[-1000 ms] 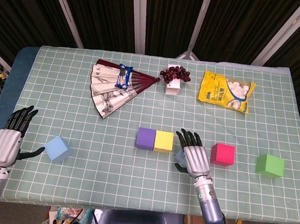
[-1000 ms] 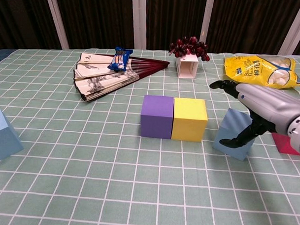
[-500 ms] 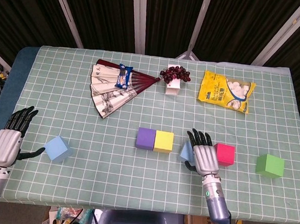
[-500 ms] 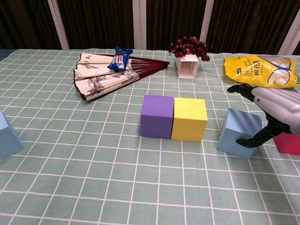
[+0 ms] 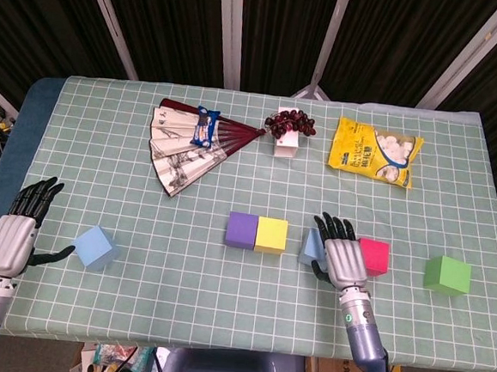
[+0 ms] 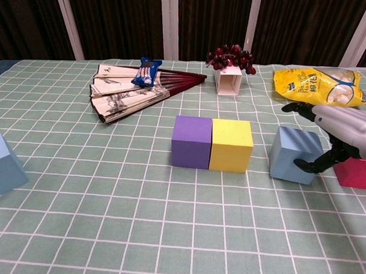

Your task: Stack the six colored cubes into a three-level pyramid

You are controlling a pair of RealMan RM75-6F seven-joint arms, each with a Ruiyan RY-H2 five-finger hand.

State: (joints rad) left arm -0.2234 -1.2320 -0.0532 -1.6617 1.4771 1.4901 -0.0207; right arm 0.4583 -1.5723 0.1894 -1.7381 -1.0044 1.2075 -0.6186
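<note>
1. Our right hand [image 5: 341,256] hovers above the table with fingers spread, holding nothing; its thumb touches the steel-blue foam cube [image 6: 295,154] just to its left.
2. The magenta foam cube [image 5: 373,255] sits just right of that hand; the green foam cube [image 5: 446,275] lies well apart, further right.
3. Left of the steel-blue cube, the purple foam cube [image 6: 192,141] and yellow foam cube [image 6: 231,145] stand touching.
4. Our left hand [image 5: 14,233] is spread and empty, with the light-blue foam cube [image 5: 95,246] near its thumb.
</note>
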